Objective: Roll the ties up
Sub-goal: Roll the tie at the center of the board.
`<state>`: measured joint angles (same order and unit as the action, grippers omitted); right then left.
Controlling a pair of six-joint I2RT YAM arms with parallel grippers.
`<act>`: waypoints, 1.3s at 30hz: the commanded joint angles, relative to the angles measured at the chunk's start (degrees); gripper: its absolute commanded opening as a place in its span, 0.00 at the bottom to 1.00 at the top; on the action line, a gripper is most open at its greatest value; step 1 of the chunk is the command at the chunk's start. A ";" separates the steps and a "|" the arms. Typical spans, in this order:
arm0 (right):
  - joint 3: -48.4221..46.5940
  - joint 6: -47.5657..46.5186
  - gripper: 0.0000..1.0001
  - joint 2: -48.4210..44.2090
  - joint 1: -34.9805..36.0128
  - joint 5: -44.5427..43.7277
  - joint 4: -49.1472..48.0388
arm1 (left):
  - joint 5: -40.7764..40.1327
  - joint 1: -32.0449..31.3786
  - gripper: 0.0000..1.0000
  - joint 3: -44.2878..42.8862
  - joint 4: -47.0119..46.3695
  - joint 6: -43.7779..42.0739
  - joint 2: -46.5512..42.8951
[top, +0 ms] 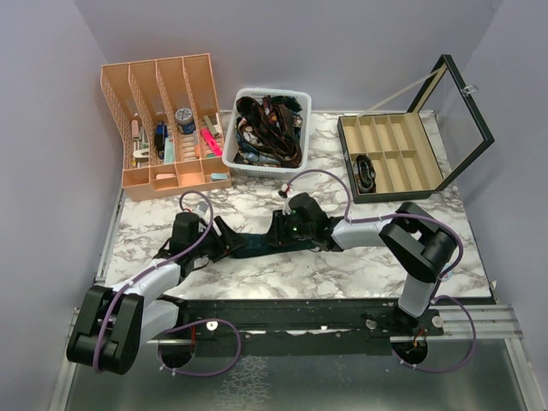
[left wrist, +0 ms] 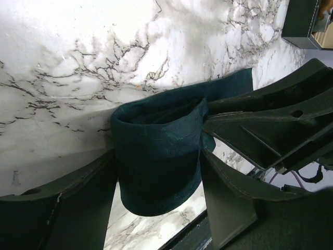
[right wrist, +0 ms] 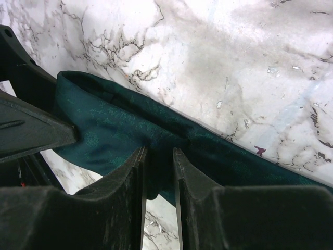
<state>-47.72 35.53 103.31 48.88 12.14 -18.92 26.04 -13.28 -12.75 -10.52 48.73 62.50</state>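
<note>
One dark teal tie (top: pixel 253 246) lies on the marble table (top: pixel 342 265) between my two grippers. My left gripper (top: pixel 224 241) has a folded loop of the tie (left wrist: pixel 156 130) between its fingers (left wrist: pixel 83 208); in the left wrist view the gripper (left wrist: pixel 157 166) is still closing onto both sides of the loop. My right gripper (top: pixel 279 233) is just to the right of it. In the right wrist view the gripper (right wrist: pixel 158 155) is nearly closed and pinches the flat tie (right wrist: pixel 104 130), which runs on to the right along the table.
A white basket (top: pixel 295 94) of tangled dark ties stands at the back centre. An orange desk organiser (top: pixel 163 180) is at the back left. A black compartment box (top: pixel 432 167) with its lid up, one dark roll (top: pixel 366 171) inside, is at the back right.
</note>
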 commanded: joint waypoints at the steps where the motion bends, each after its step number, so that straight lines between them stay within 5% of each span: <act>1: 3.12 -0.83 0.30 0.44 -0.13 0.61 -0.12 | -2.47 -1.61 0.65 1.77 6.83 -0.08 0.50; 9: 3.63 -0.90 0.30 0.42 -0.12 1.16 -0.81 | -4.35 -2.81 0.60 2.54 6.03 0.43 2.23; 21: 4.27 -2.11 0.31 -0.25 -0.18 5.03 -3.27 | -7.05 -4.85 0.34 -3.08 9.01 -1.64 1.86; 28: 1.18 -2.84 0.34 -1.18 -0.17 5.97 0.64 | -13.40 -6.88 0.08 -10.09 20.12 -6.97 0.90; 39: -3.51 -2.84 0.39 -1.38 -0.18 6.02 5.82 | -35.31 -19.36 0.00 -25.75 37.51 -11.11 7.84</act>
<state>-49.15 33.06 103.04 48.62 18.70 -17.78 4.03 -28.99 -33.01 17.61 39.81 67.96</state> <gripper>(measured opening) 0.390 0.169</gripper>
